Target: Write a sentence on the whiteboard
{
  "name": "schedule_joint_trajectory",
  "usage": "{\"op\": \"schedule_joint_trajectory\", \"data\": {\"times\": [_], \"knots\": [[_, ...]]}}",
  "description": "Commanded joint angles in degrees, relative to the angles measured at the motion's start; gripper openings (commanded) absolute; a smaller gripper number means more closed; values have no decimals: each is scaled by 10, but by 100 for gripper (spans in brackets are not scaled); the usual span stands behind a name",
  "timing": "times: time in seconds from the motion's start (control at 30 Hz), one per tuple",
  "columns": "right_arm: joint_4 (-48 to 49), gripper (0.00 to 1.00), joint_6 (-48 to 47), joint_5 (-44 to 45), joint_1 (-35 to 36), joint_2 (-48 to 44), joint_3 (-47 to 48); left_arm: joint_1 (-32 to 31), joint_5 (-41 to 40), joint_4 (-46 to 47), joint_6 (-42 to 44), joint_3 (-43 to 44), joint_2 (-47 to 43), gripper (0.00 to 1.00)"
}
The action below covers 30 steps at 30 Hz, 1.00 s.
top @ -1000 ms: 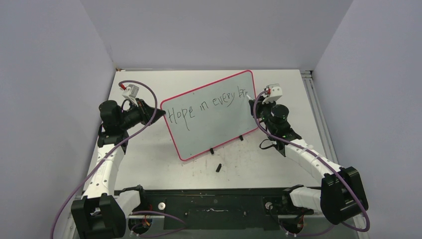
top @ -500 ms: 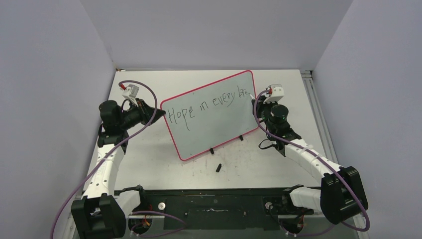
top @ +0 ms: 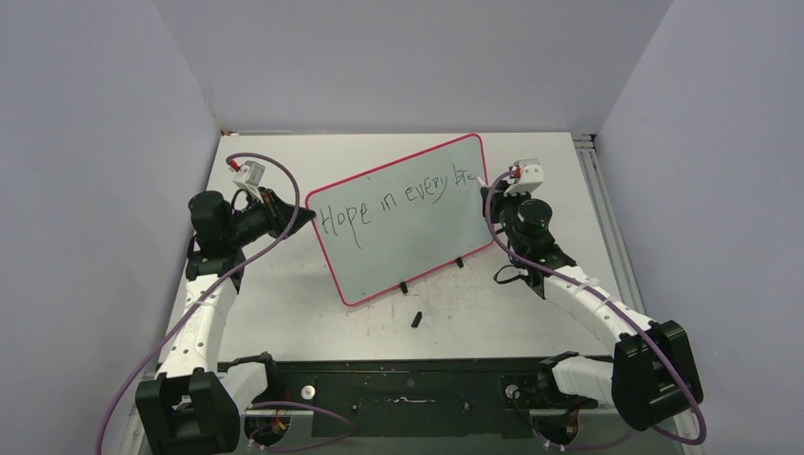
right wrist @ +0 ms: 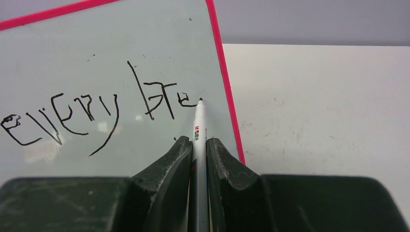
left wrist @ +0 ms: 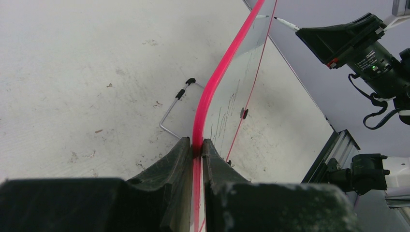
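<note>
Now sentence at "bre": my right hand pinches pen, left hand clamps whiteboard; next "a" needs cramped strokes, rim beside hand.

Fixed high above and behind the arm bases, which sit at 6 o'clock in its frame, the overhead camera looks down toward 12 o'clock, taking in the whole surface and the whiteboard from afar. The left wrist camera rides close behind the left hand, sighting edge-on along the board's red rim toward the right hand at 1 o'clock. The right wrist camera faces the board's upper right corner at very close range, the pen running to 12 o'clock. That corner appears whole only in the overhead view; the pen shows in both wrist views.
</note>
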Motion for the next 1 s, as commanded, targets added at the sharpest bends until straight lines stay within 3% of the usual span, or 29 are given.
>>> {"op": "schedule_joint_trajectory", "data": {"times": [0.0,0.97], "knots": [[44,5,-6,-11,-3,9,30,-4,-4,-15,14,18,0,0],[33,5,-9,-29,-6,12,15,-4,-3,-17,15,19,0,0]]}}
